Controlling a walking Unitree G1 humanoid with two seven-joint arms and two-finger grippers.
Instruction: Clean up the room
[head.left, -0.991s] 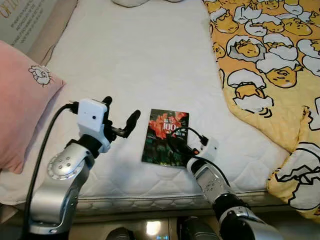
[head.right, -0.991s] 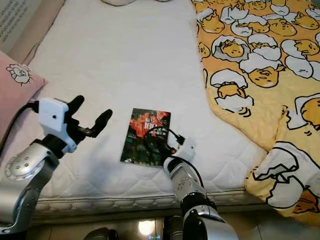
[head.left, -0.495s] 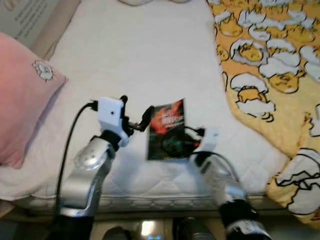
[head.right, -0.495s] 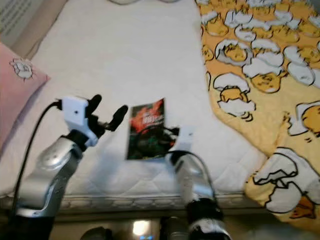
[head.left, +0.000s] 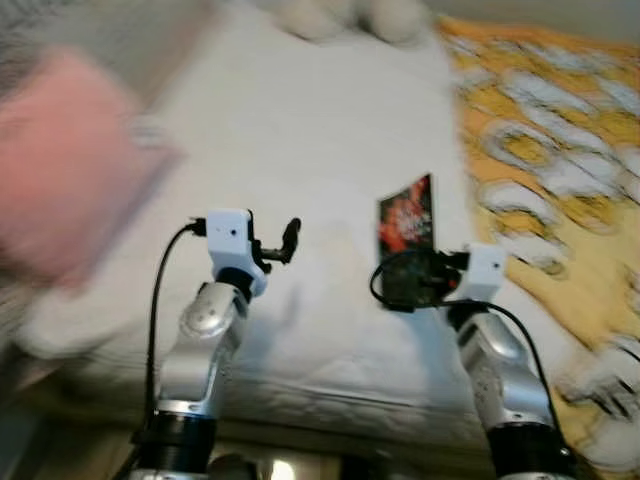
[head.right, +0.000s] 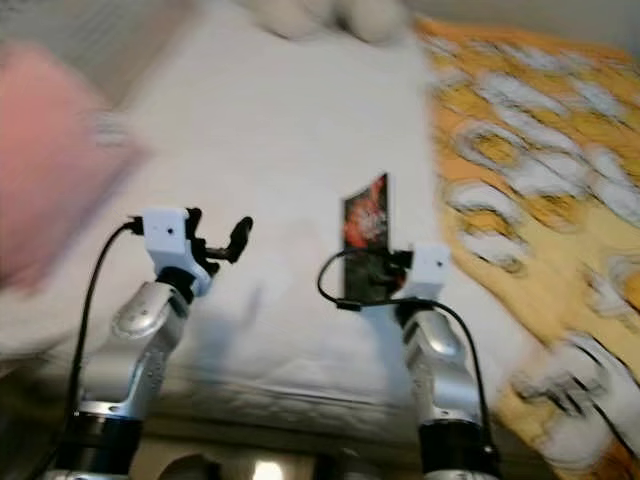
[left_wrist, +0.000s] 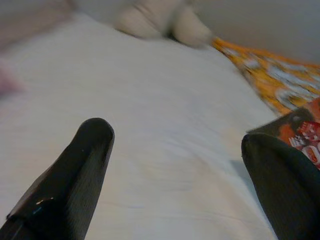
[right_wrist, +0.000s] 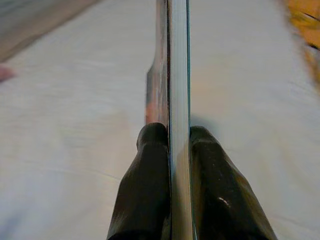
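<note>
1. Book (head.left: 407, 222) with a dark red-and-black cover stands upright on its lower edge in my right pincer (head.left: 428, 283), lifted clear above the bed (head.left: 330, 140); in the right wrist view its thin edge (right_wrist: 178, 100) faces the camera.
2. My right pincer is clamped on the book's lower part, one black finger (right_wrist: 145, 185) pressed on each cover, with the book between them.
3. My left pincer (head.left: 275, 242) hovers over the white mattress, well to the left of the book and not touching it; its two fingers (left_wrist: 75, 170) stand wide apart with nothing between them.
4. From the left wrist, the book's corner (left_wrist: 300, 130) shows just beyond my far finger.
5. A black cable (head.left: 158, 300) loops from the left wrist down along the silver arm.
6. An orange-and-white patterned blanket (head.left: 560, 160) covers the bed's right side, near the book.
7. A pink pillow (head.left: 70, 170) lies at the bed's left side, blurred.
8. Pale, rounded shapes (head.left: 345, 15) sit at the far end of the bed; too blurred to identify.
</note>
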